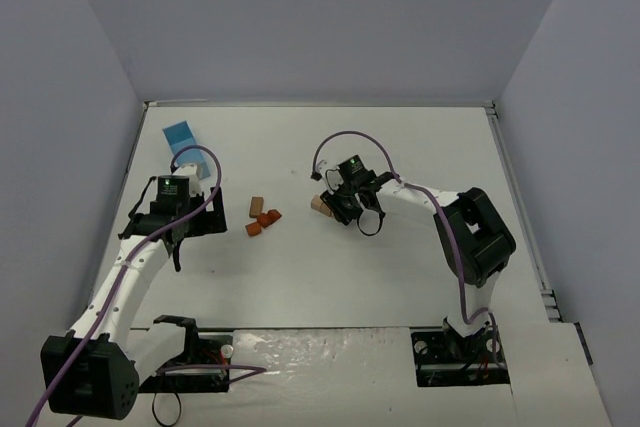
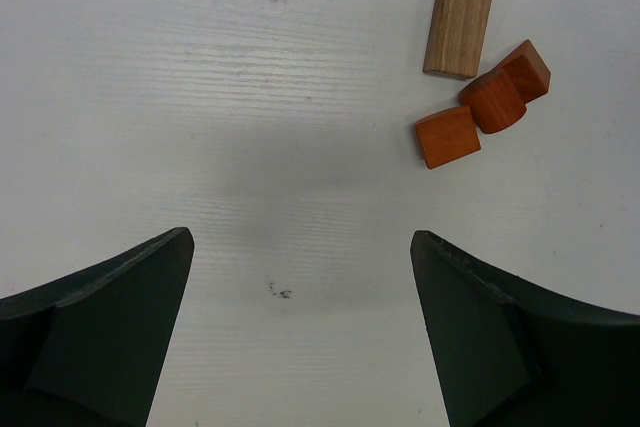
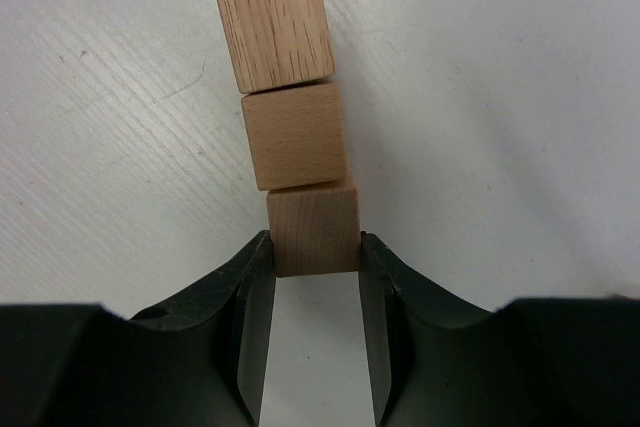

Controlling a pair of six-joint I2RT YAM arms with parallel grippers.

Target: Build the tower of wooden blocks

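My right gripper (image 3: pixel 316 255) is shut on a light tan cube (image 3: pixel 313 227). Two more tan cubes (image 3: pixel 295 135) (image 3: pixel 274 31) sit beyond it in one touching line; I cannot tell whether they are stacked or lying in a row. In the top view this group (image 1: pixel 321 206) is at the tip of the right gripper (image 1: pixel 334 209), mid-table. My left gripper (image 2: pixel 300 277) is open and empty over bare table. Beyond it to the right lie a tan oblong block (image 2: pixel 460 22) and three reddish-brown blocks (image 2: pixel 447 136) (image 2: pixel 493 102) (image 2: pixel 527 69), seen from above as a cluster (image 1: pixel 262 219).
A light-blue box (image 1: pixel 185 139) lies at the back left, behind the left arm. Grey walls close in the table (image 1: pixel 420 147) on the left, back and right. The right arm's cable loops above its wrist.
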